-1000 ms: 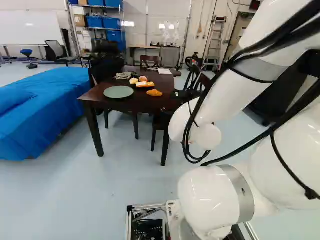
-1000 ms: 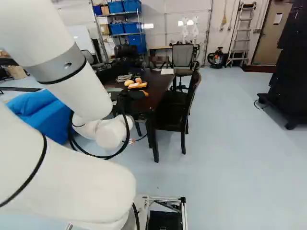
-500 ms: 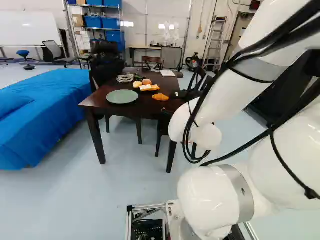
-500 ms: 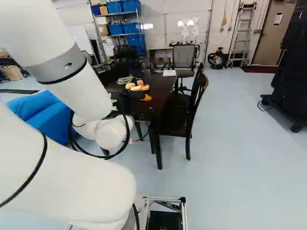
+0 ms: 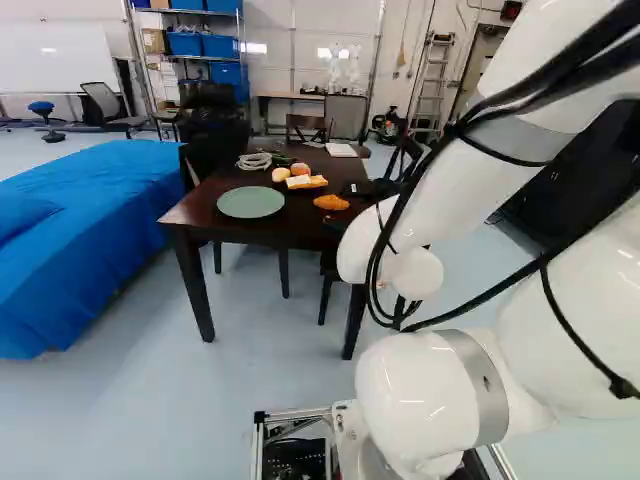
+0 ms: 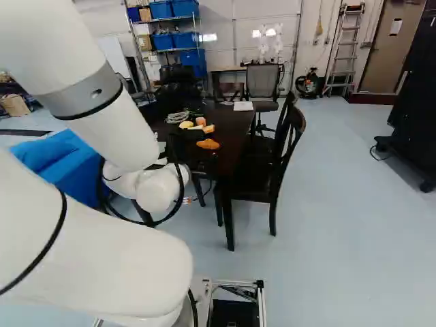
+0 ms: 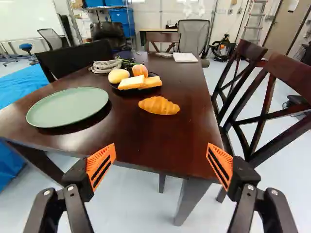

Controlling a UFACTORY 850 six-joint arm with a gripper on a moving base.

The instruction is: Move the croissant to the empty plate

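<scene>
A: Green plate [image 5: 250, 202] left, croissant [image 5: 331, 202] right, on bench [image 5: 290, 226], left base view. Right base view?
B: Claw [image 6: 199, 148] by the bench's near edge.
A: Wrist view?
B: Claw [image 7: 161, 162] wide, orange pads [image 7: 102, 165] well apart; croissant ahead, between plate and chairs [image 7: 279, 63].

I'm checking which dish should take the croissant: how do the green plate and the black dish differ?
The green plate is pale green; the black dish is black. The green plate is empty, while the black dish holds several food items. Both rest level on the dark table, and neither holds the croissant.
</scene>
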